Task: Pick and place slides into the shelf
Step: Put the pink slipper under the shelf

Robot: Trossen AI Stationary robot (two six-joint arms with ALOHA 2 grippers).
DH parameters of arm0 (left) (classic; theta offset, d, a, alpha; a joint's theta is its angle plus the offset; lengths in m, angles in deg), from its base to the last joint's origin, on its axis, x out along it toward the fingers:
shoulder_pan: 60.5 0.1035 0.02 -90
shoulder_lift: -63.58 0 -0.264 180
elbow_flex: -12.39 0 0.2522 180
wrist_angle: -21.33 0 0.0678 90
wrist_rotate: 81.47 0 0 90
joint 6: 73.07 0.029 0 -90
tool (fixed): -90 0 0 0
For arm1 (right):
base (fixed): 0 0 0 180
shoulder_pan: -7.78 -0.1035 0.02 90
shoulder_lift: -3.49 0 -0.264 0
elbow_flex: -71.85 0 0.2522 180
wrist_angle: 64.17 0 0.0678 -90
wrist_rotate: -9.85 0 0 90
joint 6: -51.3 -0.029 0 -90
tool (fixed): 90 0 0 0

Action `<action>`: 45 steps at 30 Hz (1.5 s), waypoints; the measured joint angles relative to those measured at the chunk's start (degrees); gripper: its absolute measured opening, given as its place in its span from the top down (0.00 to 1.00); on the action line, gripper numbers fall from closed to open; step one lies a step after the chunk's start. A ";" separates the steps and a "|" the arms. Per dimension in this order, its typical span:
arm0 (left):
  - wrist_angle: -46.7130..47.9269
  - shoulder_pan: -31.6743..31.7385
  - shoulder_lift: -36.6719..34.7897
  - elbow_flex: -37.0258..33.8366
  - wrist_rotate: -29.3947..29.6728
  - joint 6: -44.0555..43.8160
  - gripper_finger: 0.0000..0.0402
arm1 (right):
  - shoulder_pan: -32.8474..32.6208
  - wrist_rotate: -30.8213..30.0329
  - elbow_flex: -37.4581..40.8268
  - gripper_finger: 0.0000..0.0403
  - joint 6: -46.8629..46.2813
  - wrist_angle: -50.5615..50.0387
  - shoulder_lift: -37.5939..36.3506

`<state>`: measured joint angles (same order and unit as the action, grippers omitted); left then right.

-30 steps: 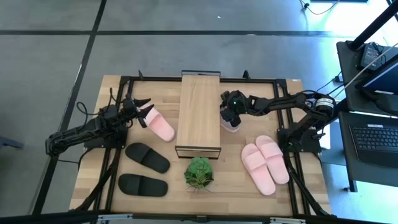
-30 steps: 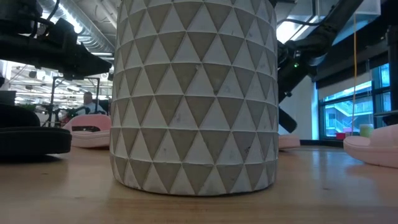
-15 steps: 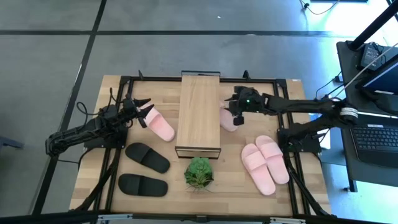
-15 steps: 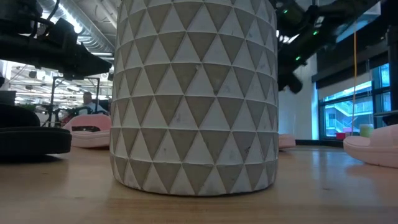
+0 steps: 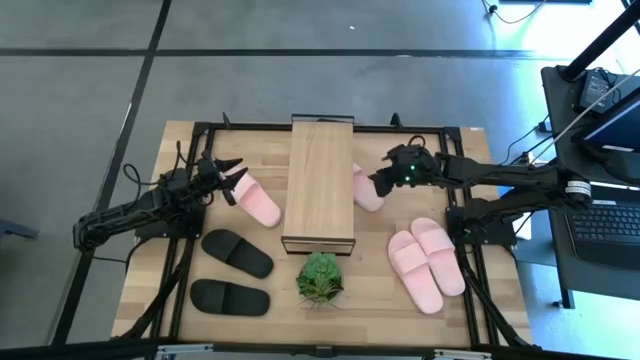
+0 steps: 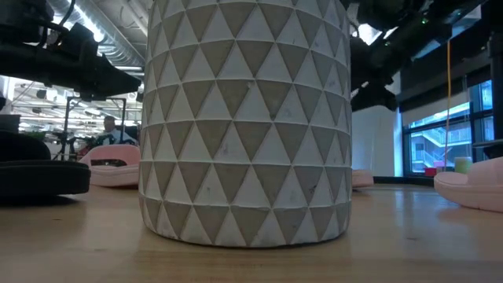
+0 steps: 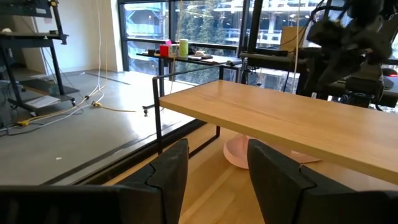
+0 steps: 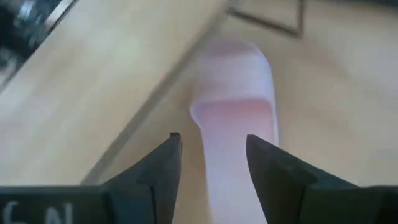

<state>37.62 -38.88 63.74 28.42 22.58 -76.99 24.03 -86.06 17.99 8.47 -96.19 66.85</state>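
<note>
The light-wood shelf [image 5: 320,185] stands mid-table. One pale pink slide [image 5: 366,188] lies flat against the shelf's right side, and in the left wrist view this slide [image 7: 249,154] shows under the plank. My right gripper [image 5: 380,181] hovers open just right of it, fingers either side in the wrist view [image 8: 211,155]. My left gripper [image 5: 235,168] is open [image 7: 214,168] by the far end of another pink slide [image 5: 258,200], left of the shelf. Two pink slides [image 5: 428,262] lie at the right, and two black slides [image 5: 237,253] [image 5: 230,297] at the near left.
A potted plant [image 5: 320,278] stands just near of the shelf, and its patterned pot [image 6: 245,118] fills the low view. A dark frame runs round the table [image 5: 480,300]. Bare wood shows between the shelf and the right pair of slides. A person [image 6: 110,126] sits far behind.
My right gripper has risen and drawn back toward the table's right edge, away from the shelf. The pink slide that was under it now lies uncovered against the shelf's right side, a little farther left than before.
</note>
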 joint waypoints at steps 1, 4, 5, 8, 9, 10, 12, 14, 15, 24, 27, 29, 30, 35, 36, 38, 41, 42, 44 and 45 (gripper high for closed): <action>0.00 0.00 0.00 0.00 0.02 0.00 0.61 | 0.00 0.00 0.00 0.55 -4.54 -2.14 0.05; 0.00 0.00 0.00 0.00 0.02 -0.05 0.61 | -0.10 0.86 0.03 0.55 -15.96 -10.28 0.98; 0.00 0.00 0.00 0.00 0.02 -0.07 0.61 | -0.31 1.05 0.15 0.56 -18.80 -12.93 1.38; 0.00 0.00 0.07 0.00 0.02 -0.11 0.61 | -1.71 1.56 0.26 0.57 -24.88 -17.29 3.02; 0.00 -0.02 0.12 0.00 0.02 -0.14 0.61 | -2.23 1.64 0.28 0.58 -25.60 -17.13 3.56; 0.00 -0.02 0.17 0.00 0.00 -0.13 0.61 | -2.79 1.68 0.28 0.58 -25.73 -16.56 4.03; 0.00 -0.02 0.17 -0.01 -0.03 -0.13 0.61 | -3.80 1.67 0.28 0.58 -25.76 -14.21 5.04; 0.00 -0.01 0.17 0.00 -0.04 -0.13 0.61 | -4.42 1.58 0.28 0.58 -25.80 -12.64 6.12; 0.00 0.00 0.20 0.00 -0.04 -0.13 0.61 | -4.60 1.60 0.28 0.58 -26.05 -11.93 6.73; 0.04 0.00 0.20 0.00 -1.23 -0.39 0.61 | -4.76 1.51 0.27 0.58 -28.73 -11.29 13.90; 0.07 -0.02 0.20 -0.02 -1.73 -0.44 0.61 | -4.76 1.51 0.27 0.58 -28.85 -10.54 16.03; 0.07 0.00 0.20 -0.02 -1.73 -0.42 0.61 | -4.76 1.54 0.27 0.58 -28.91 -8.92 17.18; 0.07 -0.01 0.20 -0.02 -1.73 -0.42 0.61 | -4.76 1.58 0.26 0.58 -28.89 -8.09 17.70; 0.07 0.00 0.20 -0.01 -1.73 -0.43 0.61 | -4.76 1.60 0.26 0.58 -28.78 -7.15 20.31; 0.07 -0.01 0.20 -0.02 -1.73 -0.42 0.61 | -4.76 1.64 0.26 0.58 -28.66 -7.14 20.85; 0.07 0.00 0.20 -0.02 -1.73 -0.42 0.61 | -4.76 1.70 0.26 0.59 -28.06 -6.77 21.97; 0.09 0.00 0.20 -0.02 -1.73 -0.42 0.61 | -4.76 1.68 0.16 0.61 -27.38 -6.00 23.00; 0.09 -0.02 0.20 -0.02 -1.73 -0.42 0.61 | -4.76 1.68 0.15 0.64 -27.18 -5.92 23.14; 0.08 0.00 0.20 -0.02 -1.73 -0.42 0.61 | -4.76 1.66 0.15 0.69 -26.19 -5.94 23.14; 0.09 -0.02 0.20 -0.01 -1.73 -0.42 0.61 | -4.76 1.62 0.15 0.72 -25.54 -6.00 23.12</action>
<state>37.70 -38.89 63.94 28.41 20.85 -77.41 19.26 -84.44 18.14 -17.08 -102.20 89.97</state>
